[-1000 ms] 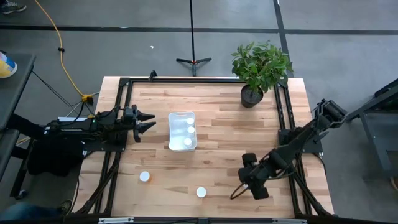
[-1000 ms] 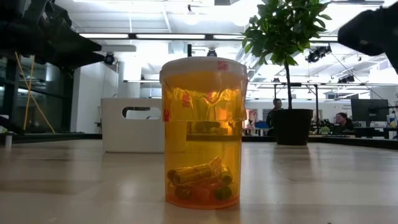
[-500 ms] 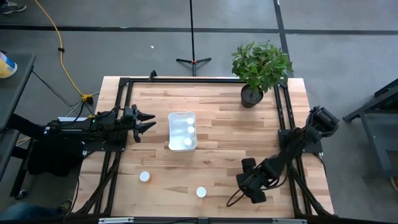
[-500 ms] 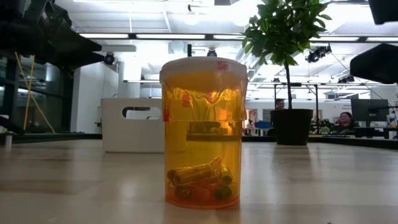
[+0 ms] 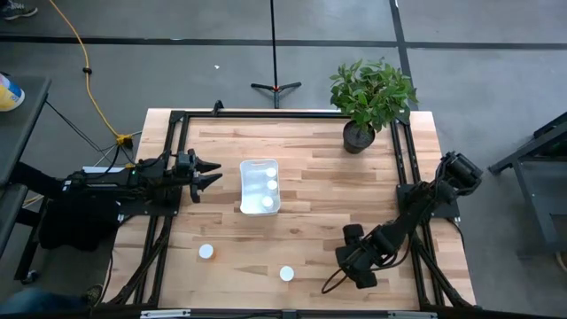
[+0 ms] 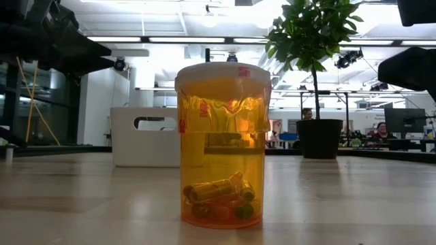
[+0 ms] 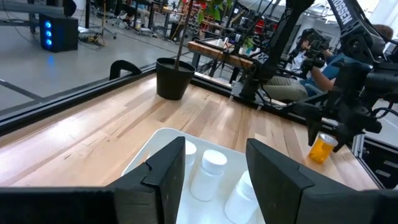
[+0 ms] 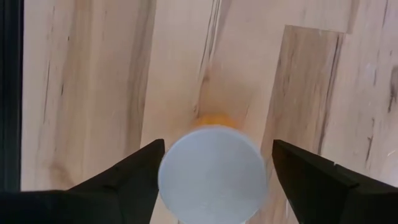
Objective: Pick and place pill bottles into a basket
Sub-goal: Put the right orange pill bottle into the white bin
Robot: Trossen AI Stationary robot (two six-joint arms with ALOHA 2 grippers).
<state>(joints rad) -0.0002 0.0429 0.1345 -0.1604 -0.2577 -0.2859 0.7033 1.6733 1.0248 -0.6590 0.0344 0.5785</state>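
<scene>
The white basket [image 5: 260, 187] stands left of centre and holds three white-capped pill bottles [image 5: 269, 186]; they also show in the left wrist view [image 7: 213, 163]. Two more bottles stand upright on the table near its near edge [image 5: 205, 252] [image 5: 286, 274]; the second fills the low view [image 6: 221, 146], orange with a white cap. My right gripper [image 5: 347, 263] is open, pointing down over another bottle [image 8: 211, 175], one finger on each side of its cap, not touching. My left gripper [image 5: 215, 173] is open and empty, left of the basket.
A potted plant [image 5: 358, 137] stands at the far right of the table. Black frame rails run along the left [image 5: 168, 204] and right [image 5: 407, 177] sides. Bare wood lies between the basket and my right gripper. People sit in the room behind.
My right gripper has gone a little toward the table's left and near edges and has come down over the bottle beneath it. My left arm, the basket and the other bottles have kept still.
</scene>
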